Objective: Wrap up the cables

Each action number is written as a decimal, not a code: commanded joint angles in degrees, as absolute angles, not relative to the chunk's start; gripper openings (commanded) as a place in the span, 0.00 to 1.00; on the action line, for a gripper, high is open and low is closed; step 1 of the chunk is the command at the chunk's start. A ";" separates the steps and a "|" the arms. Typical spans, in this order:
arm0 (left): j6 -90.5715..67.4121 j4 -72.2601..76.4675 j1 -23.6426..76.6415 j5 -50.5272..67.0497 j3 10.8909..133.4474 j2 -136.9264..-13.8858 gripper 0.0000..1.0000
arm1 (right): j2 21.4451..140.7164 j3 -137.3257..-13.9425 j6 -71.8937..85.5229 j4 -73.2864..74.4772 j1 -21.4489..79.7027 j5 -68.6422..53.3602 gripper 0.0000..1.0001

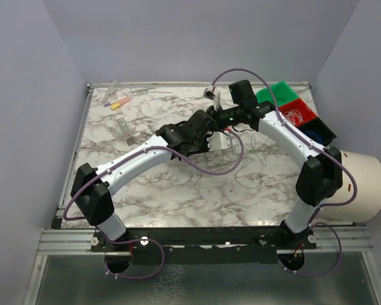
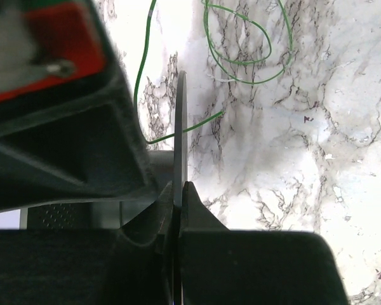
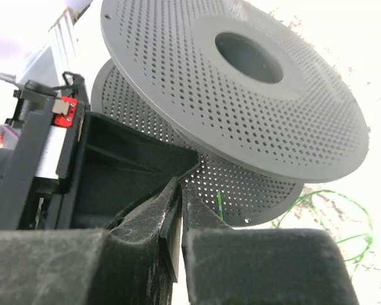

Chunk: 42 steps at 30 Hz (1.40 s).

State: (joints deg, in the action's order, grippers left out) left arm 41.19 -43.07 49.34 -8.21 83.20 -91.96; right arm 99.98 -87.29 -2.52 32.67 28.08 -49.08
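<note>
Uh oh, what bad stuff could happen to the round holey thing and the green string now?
The left gripper pinches the spool only by the thin rim of one disc, so it might tilt or slip out. The thin green wire lies in loose loops on the table, so it may snag or knot when pulled. The right gripper sits right beside the left one; they could bump.
</note>
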 commanded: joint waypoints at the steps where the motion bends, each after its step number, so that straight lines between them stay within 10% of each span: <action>1: 42.01 -41.74 49.13 -9.12 86.00 -89.56 0.00 | 97.17 -91.52 -4.98 33.14 28.56 -43.29 0.09; 42: 42.01 -43.45 48.56 -7.48 89.44 -88.82 0.00 | 103.51 -90.94 -22.34 56.29 30.42 -49.81 0.00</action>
State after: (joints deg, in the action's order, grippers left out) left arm 41.23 -48.27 49.65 -4.82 85.03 -91.94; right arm 103.20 -91.79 -19.66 48.05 29.36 -44.29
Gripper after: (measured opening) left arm 0.018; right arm 0.006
